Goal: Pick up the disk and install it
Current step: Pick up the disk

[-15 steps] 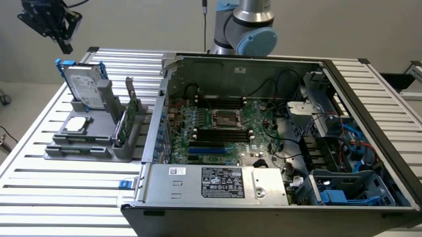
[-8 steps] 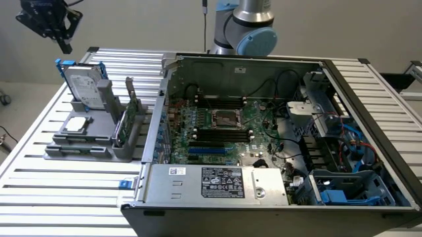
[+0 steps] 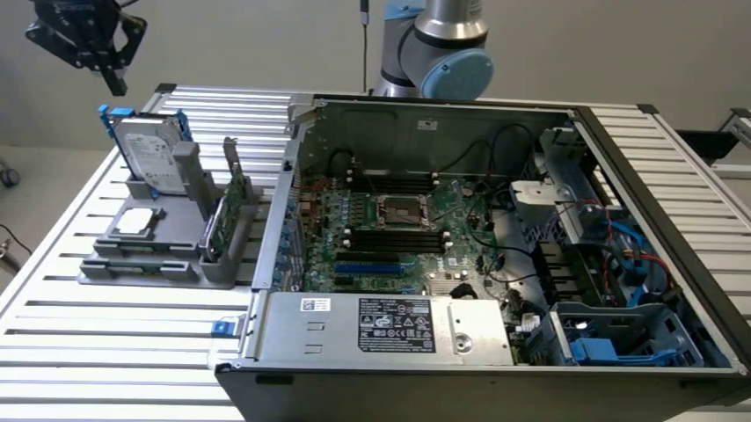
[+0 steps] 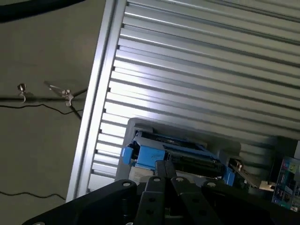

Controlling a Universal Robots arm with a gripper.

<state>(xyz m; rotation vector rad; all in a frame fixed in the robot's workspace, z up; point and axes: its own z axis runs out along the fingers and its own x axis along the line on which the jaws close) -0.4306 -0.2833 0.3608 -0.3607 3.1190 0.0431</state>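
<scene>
Shut, empty black gripper point(image 3: 115, 83) over the upright silver-grey disk point(image 3: 153, 151) in its blue plastic frame.
I judge it stiff, weighty and shock-sensitive; best held by the frame's top edge.

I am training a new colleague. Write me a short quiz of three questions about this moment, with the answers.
1. True or false: the hand already holds the disk.
2. How is the disk placed? A) lying flat B) upright in the grey holder C) hanging in the air
3. Fill in: the hand is ___ (open or shut).
Key: 1 false; 2 B; 3 shut.
</scene>
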